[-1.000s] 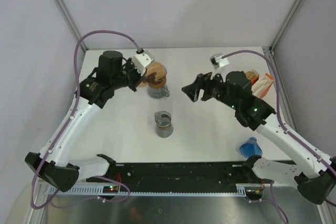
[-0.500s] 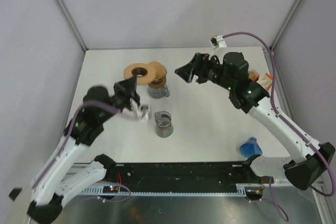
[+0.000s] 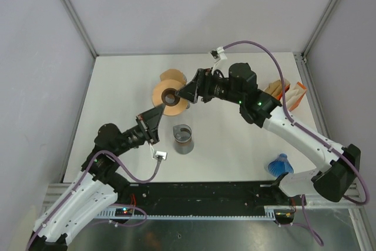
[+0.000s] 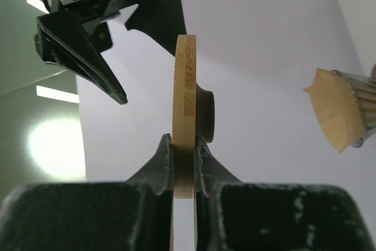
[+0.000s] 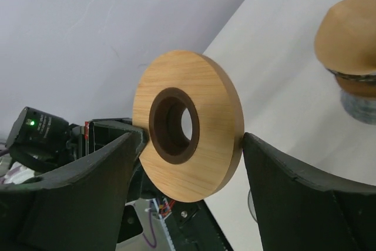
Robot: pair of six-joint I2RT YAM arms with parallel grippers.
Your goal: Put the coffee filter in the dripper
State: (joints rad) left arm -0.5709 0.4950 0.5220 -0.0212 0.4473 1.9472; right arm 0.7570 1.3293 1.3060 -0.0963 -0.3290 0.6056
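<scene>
Right gripper [image 3: 185,92] has swung in on the wooden ring [image 3: 160,93]; fingers apart, straddling it. Left gripper [image 4: 184,145] clamps the ring's rim. Coffee filter [image 5: 351,36] sits on the glass dripper [image 5: 359,107], just beyond. Likely a handover: the right should close squarely on the rim before the left lets go.

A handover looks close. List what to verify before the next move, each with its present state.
1. Left end effector shut on the edge of the wooden ring: ok.
2. Right end effector open, one finger on each side of the ring: ok.
3. Right fingers touching the ring: cannot tell.
4. Ring held off the table: ok.
5. Tan filter on the glass vessel, apart from both end effectors: ok.
</scene>
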